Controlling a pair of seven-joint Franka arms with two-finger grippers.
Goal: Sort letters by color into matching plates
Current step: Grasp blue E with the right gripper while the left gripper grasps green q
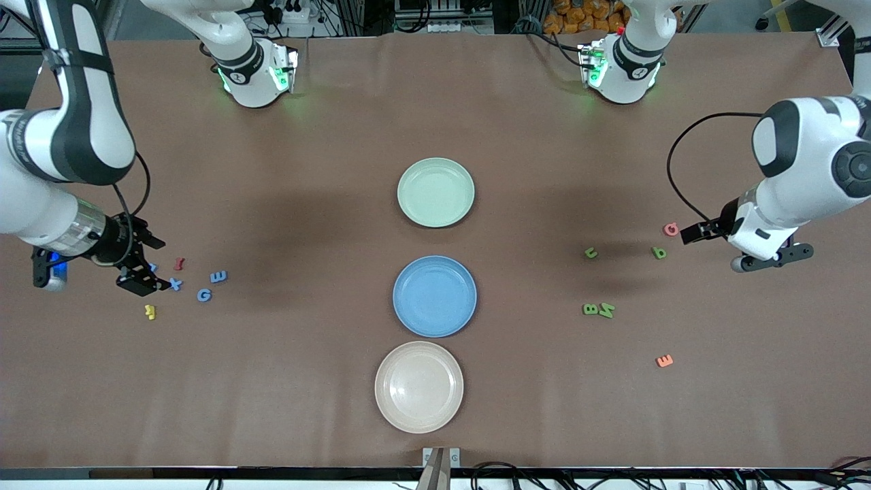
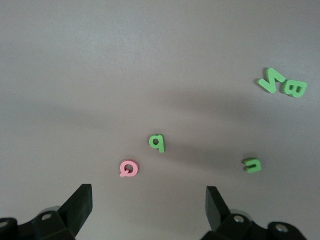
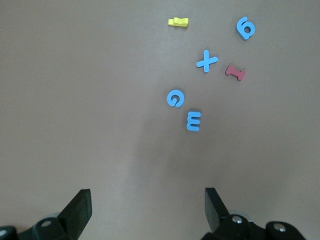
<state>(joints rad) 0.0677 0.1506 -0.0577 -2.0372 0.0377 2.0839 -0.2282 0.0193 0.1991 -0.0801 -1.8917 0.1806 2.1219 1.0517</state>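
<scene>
Nearest the camera: cream-beige plate (image 1: pixel 418 386), then blue plate (image 1: pixel 435 296), then mint green plate (image 1: pixel 435 192), lined up mid-worktop with bare room either side. Blue letters (image 1: pixel 204 295) scattered under right end effector (image 1: pixel 141 275), green letters (image 1: pixel 599 309) near left end effector (image 1: pixel 701 231); both spread wide, holding nothing.

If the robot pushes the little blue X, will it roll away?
Probably not: the blue X lies flat on the brown table, so it would likely slide, not roll. It looks tiny and chunky, so probably light and easily nudged. Its thin arms may make pinching it fiddly.
</scene>
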